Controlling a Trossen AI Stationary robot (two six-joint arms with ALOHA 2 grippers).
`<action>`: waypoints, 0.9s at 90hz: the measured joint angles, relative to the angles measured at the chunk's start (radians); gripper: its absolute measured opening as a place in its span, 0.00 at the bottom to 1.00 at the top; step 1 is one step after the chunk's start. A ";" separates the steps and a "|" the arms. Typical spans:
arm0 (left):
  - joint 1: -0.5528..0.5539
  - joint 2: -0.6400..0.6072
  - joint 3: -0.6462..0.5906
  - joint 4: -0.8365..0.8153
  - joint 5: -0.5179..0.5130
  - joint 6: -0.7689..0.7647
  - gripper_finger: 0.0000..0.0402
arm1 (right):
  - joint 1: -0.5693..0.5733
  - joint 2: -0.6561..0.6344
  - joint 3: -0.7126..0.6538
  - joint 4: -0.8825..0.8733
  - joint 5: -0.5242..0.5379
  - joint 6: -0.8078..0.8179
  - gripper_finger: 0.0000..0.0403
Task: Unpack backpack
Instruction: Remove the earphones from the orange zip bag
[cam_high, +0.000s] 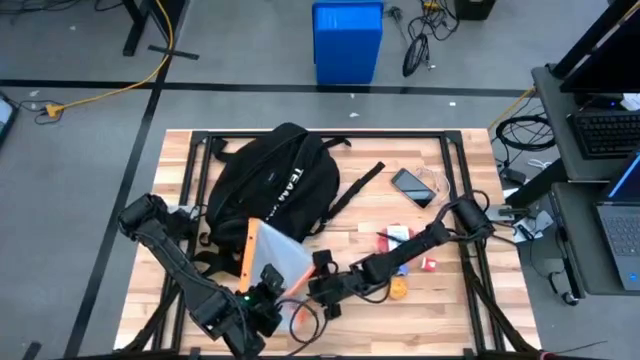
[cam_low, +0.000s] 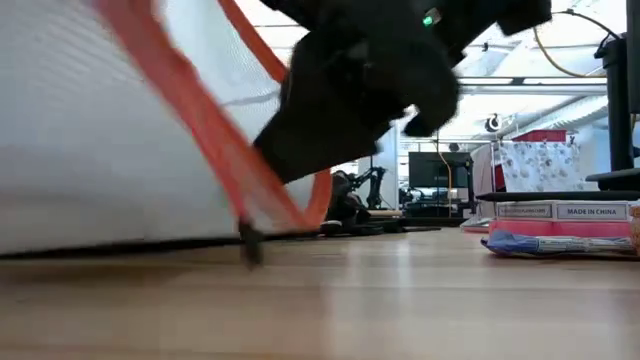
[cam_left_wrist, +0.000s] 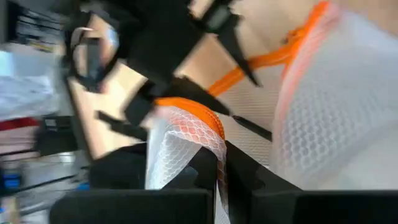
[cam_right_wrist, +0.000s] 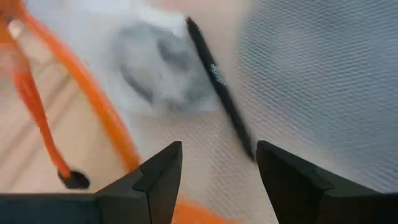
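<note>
While I watch from the left wrist camera, the left end effector (cam_left_wrist: 219, 171) has its two dark fingers pinched together on a fold of a white mesh bag (cam_left_wrist: 186, 149) with orange trim, so it is holding the bag. From above I see that same left end effector (cam_high: 262, 290) just in front of the backpack (cam_high: 275, 180), at the near end of the mesh bag (cam_high: 275, 250), which lies touching the backpack's front edge. The backpack sits on the wooden worktop (cam_high: 420, 150) toward its far left part, white lettering facing up and a black strap trailing off to its right.

My right wrist camera shows the right end effector (cam_right_wrist: 219, 171) with its fingers spread wide and nothing between them; it hovers close over the mesh bag (cam_right_wrist: 311, 87), where I make out a dark pen-like stick under or in the netting and a blurred grey shape I cannot identify. From above, the right end effector (cam_high: 318, 270) is just right of the bag, near the left one.

The overhead view shows the backpack and the things to its right: a black phone (cam_high: 412, 187), a red and white packet (cam_high: 398, 238) partly covered by the right arm, and a small orange item (cam_high: 398, 289). The low view is mostly filled by the mesh bag (cam_low: 90, 150) and a dark blurred arm; a packet (cam_low: 560, 225) printed "MADE IN CHINA" lies at the right edge, cut off.
</note>
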 joint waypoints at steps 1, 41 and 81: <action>0.000 0.000 -0.001 0.004 0.006 0.000 0.00 | 0.002 -0.001 0.000 -0.001 0.001 0.000 0.48; 0.042 0.003 -0.042 0.139 0.065 0.087 0.00 | 0.028 -0.023 0.000 0.107 0.013 0.011 0.48; 0.056 0.004 -0.042 0.147 0.064 0.139 0.00 | 0.005 0.061 -0.001 0.175 0.002 -0.033 0.48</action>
